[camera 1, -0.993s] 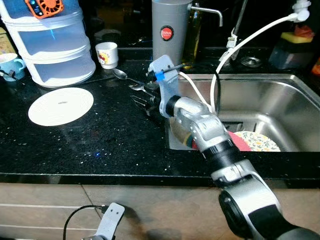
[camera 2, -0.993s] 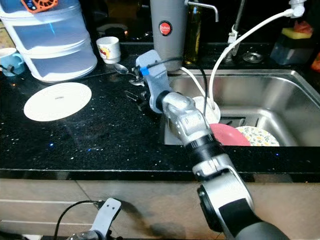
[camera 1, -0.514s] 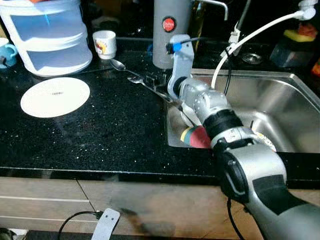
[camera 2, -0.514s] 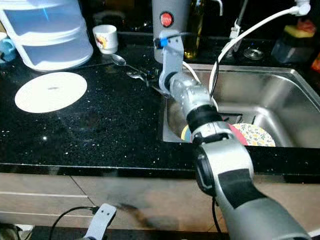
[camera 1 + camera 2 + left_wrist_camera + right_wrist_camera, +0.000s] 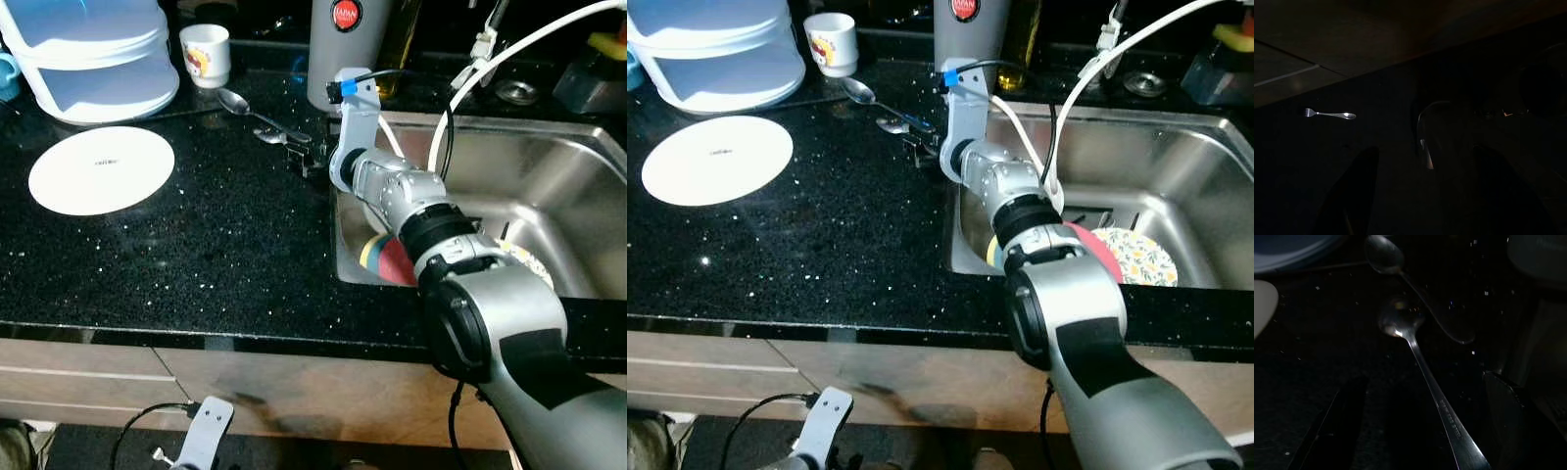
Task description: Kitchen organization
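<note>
1. I see my right pincer [image 5: 1415, 431] spread open low over the black counter [image 5: 216, 255]; a spoon [image 5: 1415, 352] lies between its fingers, ungripped.
2. Its handle lettering is unreadable; the grey flask [image 5: 343, 49] carries a red round label.

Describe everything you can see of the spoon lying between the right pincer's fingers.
The spoon looks like polished steel, with a small oval bowl and a long slim handle carrying faint stamped lettering. It lies flat on the black speckled counter, bowl pointing away from the right pincer, handle running back between its spread fingers. I cannot tell whether they touch it. A second, larger spoon lies just beyond it, and their handles seem to cross or sit very close.
</note>
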### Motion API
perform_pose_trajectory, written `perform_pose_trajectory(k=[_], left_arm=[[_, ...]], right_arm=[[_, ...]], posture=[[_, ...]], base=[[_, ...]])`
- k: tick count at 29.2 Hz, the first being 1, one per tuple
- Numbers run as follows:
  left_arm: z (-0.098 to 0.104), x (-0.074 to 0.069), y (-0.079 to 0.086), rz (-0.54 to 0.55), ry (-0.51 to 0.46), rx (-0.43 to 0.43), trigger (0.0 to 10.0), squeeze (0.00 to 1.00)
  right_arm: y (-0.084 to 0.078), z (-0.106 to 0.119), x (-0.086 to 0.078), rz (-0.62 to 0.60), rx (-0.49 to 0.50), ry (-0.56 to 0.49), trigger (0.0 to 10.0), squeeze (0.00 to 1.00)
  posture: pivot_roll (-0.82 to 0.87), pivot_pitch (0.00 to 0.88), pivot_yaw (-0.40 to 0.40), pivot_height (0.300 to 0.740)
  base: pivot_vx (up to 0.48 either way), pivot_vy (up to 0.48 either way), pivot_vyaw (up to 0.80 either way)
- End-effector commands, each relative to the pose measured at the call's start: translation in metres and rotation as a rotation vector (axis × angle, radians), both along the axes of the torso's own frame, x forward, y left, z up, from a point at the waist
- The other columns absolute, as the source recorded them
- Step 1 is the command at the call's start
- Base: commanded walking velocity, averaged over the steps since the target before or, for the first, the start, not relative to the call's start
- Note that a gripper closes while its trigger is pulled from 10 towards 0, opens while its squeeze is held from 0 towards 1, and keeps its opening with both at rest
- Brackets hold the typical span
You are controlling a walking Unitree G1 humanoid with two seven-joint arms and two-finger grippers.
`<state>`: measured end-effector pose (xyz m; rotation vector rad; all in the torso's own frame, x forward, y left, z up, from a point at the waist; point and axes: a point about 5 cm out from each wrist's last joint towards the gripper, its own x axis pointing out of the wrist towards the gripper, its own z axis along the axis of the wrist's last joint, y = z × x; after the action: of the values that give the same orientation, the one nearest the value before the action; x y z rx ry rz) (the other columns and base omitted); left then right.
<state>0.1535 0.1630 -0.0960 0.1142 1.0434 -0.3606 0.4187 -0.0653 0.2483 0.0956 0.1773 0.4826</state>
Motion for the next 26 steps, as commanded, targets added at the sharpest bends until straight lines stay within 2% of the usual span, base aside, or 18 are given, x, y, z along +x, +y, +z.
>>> perform_pose_trajectory(k=[1,10,17,18,19,20,21,26], left_arm=[[-0.010,-0.028,0.007,0.004,0.098,0.021,10.0,0.00],[-0.010,-0.030,0.007,0.008,0.091,0.022,10.0,0.00],[-0.010,-0.030,0.007,0.005,0.089,0.021,10.0,0.00],[-0.010,-0.030,0.007,0.004,0.089,0.021,10.0,0.00],[-0.010,-0.030,0.007,0.003,0.089,0.021,10.0,0.00],[-0.010,-0.030,0.006,0.002,0.089,0.021,10.0,0.00],[-0.010,-0.030,0.006,0.001,0.089,0.021,10.0,0.00],[-0.010,-0.030,0.006,0.000,0.088,0.020,10.0,0.00]], right_arm=[[-0.003,0.002,0.001,-0.014,-0.013,-0.003,10.0,0.00],[-0.014,0.003,0.004,-0.058,-0.110,-0.018,10.0,0.00],[-0.018,-0.005,0.003,-0.051,-0.159,0.032,10.0,0.00],[-0.018,-0.007,0.002,-0.042,-0.163,0.045,9.8,0.00],[-0.018,-0.009,0.002,-0.034,-0.167,0.056,4.3,0.00],[-0.018,-0.010,0.001,-0.024,-0.173,0.065,1.9,0.00],[-0.018,-0.011,0.001,-0.019,-0.179,0.069,0.0,0.00],[-0.018,-0.012,0.001,0.001,-0.192,0.075,0.0,0.00]], posture=[[0.09,0.186,-0.053,0.740],[0.09,0.197,-0.054,0.740],[0.08,0.191,-0.055,0.740],[0.08,0.189,-0.056,0.740],[0.08,0.188,-0.056,0.740],[0.08,0.186,-0.057,0.740],[0.08,0.186,-0.056,0.740],[0.07,0.182,-0.059,0.740]], base=[[0.000,0.000,0.00],[0.000,0.000,0.00],[0.000,0.000,0.00],[0.000,0.000,0.00],[0.000,0.000,0.00],[0.000,0.000,0.00],[0.000,0.000,0.00],[0.000,0.000,0.00]])
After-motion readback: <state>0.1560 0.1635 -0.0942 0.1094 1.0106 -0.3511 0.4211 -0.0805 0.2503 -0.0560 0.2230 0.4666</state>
